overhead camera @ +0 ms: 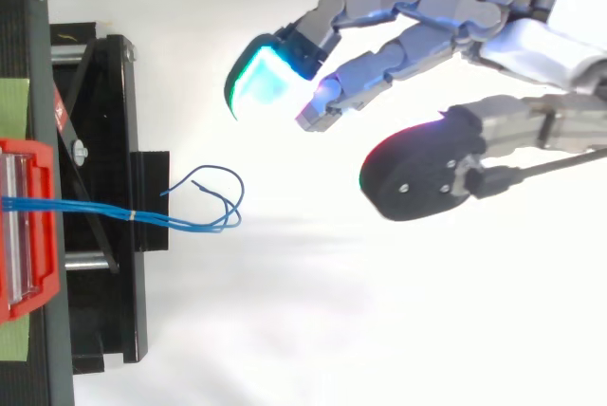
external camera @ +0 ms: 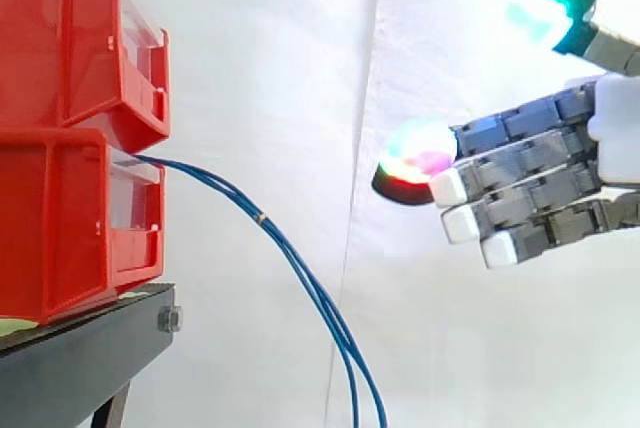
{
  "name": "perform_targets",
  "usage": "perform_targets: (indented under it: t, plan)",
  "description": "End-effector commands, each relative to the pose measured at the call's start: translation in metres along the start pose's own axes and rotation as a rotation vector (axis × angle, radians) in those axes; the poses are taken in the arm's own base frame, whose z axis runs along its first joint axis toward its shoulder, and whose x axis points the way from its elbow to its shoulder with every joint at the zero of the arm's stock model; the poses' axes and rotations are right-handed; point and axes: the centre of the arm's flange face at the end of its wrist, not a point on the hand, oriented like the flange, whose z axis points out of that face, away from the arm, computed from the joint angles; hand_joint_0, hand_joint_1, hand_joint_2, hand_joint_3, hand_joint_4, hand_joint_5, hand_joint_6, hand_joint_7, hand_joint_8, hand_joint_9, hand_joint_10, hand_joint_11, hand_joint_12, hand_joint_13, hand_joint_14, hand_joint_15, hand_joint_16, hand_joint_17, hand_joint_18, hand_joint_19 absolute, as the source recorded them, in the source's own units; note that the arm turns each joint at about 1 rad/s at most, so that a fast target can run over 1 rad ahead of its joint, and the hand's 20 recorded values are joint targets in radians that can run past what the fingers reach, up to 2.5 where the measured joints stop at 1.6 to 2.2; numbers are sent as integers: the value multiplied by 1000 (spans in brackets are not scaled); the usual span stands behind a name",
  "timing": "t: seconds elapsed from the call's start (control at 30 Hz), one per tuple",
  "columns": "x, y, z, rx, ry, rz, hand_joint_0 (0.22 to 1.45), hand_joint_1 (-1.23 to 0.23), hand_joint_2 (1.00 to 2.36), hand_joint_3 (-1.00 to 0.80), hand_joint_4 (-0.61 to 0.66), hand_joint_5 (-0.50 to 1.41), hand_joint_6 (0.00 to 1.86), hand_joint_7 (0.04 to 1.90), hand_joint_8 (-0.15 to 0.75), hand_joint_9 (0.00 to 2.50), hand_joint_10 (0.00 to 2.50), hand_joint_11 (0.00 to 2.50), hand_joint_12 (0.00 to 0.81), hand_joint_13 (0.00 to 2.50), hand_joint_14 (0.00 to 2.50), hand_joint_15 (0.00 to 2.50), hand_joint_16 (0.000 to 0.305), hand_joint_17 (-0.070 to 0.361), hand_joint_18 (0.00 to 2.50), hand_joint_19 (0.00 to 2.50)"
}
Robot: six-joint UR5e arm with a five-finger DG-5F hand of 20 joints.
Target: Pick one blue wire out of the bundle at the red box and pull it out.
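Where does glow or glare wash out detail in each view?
Side view: the glowing fingertip pads of the grey robot hand bloom green and red; the clear front of the lower red plastic box shows pale glare. Top view: the white background around the thin blue wires is blown out, with only faint shadow.

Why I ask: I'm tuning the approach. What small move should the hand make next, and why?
Probably ease the hand toward the lower red bin, with open fingers. The blue wires leave that bin and droop downward, a clear gap away from the fingers, which are uncurled and hold nothing.
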Motion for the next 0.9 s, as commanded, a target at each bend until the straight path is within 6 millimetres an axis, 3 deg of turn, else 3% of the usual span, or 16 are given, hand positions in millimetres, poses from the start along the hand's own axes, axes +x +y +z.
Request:
perform_targets:
  t: [0.0,0.13,0.27,0.4,0.87]
  plan:
    - [6,-13,6,-4,-10,-2,482,-573,1000,-500,336,-178,502,836,373,655,7,282,486,662,10,334,70,157,653,476]
    - [12,-20,14,-8,-25,-1,481,-616,1000,-500,332,-177,502,833,371,661,7,273,486,661,9,330,69,156,655,483]
    - [23,-25,43,0,-34,17,482,-641,1000,-500,328,-176,503,828,372,667,7,274,484,661,10,334,69,155,661,482]
    - [32,-36,57,18,-31,24,485,-665,1000,-500,331,-174,502,831,369,678,7,281,480,670,10,336,68,154,669,481]
    - [61,-73,71,-29,-17,39,493,-684,1000,-500,345,-166,503,846,368,705,7,289,475,687,10,341,67,151,687,491]
